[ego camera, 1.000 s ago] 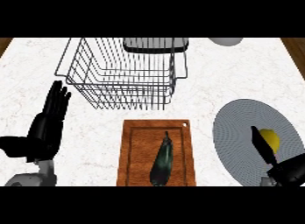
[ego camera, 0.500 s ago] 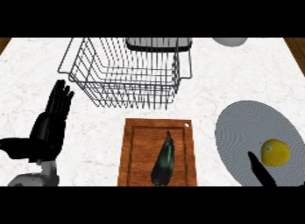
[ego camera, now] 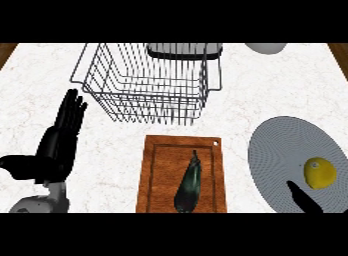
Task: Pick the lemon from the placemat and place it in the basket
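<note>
On the white marbled table [ego camera: 29, 100] stand one wire basket [ego camera: 151, 82] at the far middle, one wooden cutting board [ego camera: 158, 172] near the middle with one dark eggplant [ego camera: 189, 182] lying along it, and one round grey placemat [ego camera: 280, 150] at the right. One lemon [ego camera: 319, 172] lies on the near right part of the placemat, well apart from the basket. Just near of the lemon, at the lower right edge, the right hand [ego camera: 304, 198] shows only a dark thumb pointing up and left past the lemon without touching it, and a bit of the hand at the right edge; whether its fingers are spread or curled cannot be told. At the left, the left hand [ego camera: 59, 145] rests with its fingers straight and the thumb out to the left, holding nothing.
</note>
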